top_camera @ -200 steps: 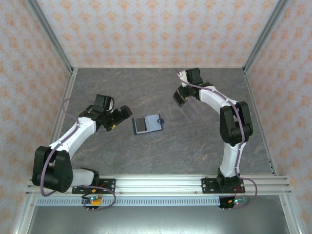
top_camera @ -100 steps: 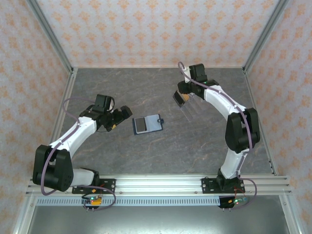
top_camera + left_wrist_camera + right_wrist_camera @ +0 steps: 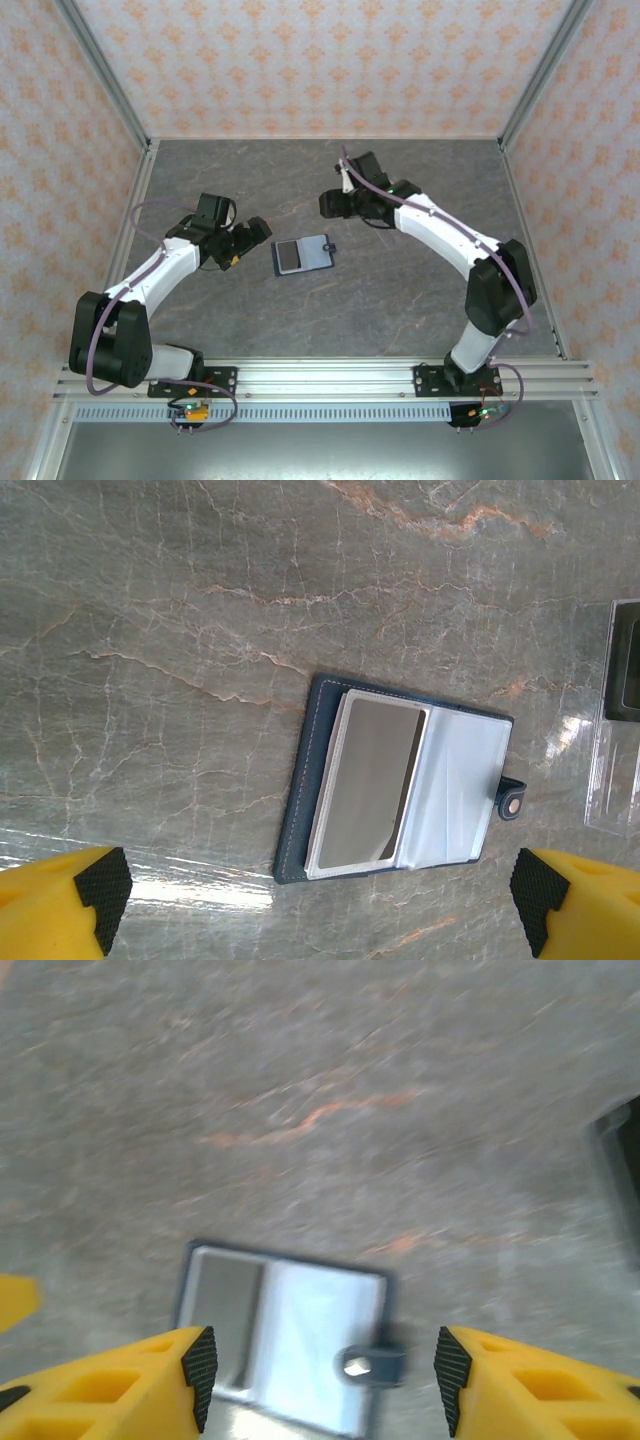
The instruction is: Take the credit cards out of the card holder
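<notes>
Right gripper (image 3: pixel 326 1375), spread and empty, hovers near the open card holder (image 3: pixel 303 254) at the table (image 3: pixel 420 300) centre; we judge one card (image 3: pixel 365 785) remains, needing an edge pinch.

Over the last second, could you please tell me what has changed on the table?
The right gripper swung left, toward the card holder, and its jaws are open. The left gripper and the card holder stayed put.

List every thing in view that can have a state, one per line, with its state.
card holder: open, lying flat
tab clasp: unfastened
card in the holder: tucked in its pocket
see-through card: out of the holder, lying flat
left gripper: open, empty
right gripper: open, empty
</notes>
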Controlling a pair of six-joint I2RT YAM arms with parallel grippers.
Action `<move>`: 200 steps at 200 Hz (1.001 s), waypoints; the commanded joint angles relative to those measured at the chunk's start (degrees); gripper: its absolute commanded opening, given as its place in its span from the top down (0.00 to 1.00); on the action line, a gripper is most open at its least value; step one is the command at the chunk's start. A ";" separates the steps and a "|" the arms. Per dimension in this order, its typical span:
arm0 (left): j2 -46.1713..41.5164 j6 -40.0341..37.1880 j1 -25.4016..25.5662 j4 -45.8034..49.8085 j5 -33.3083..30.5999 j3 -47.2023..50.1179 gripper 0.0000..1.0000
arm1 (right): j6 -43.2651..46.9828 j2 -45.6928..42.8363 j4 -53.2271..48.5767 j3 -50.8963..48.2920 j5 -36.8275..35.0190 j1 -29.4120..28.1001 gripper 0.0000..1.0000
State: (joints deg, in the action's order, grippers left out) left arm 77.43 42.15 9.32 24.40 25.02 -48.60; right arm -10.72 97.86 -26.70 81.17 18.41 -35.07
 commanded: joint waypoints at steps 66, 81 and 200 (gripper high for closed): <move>0.30 -0.26 0.26 -2.17 -0.67 1.73 0.00 | -20.78 16.76 8.02 0.56 14.72 -5.54 0.60; 0.53 -0.40 0.34 -2.16 -0.39 1.66 0.00 | -20.80 18.39 7.25 1.76 14.72 -5.54 0.64; 4.59 0.55 3.47 -5.25 1.44 0.46 0.08 | -16.20 26.26 -1.61 10.00 12.87 -5.38 0.77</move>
State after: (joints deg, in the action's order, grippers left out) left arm 80.40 42.13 11.51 21.30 25.52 -47.46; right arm -29.10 122.67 -24.43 88.90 31.48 -40.73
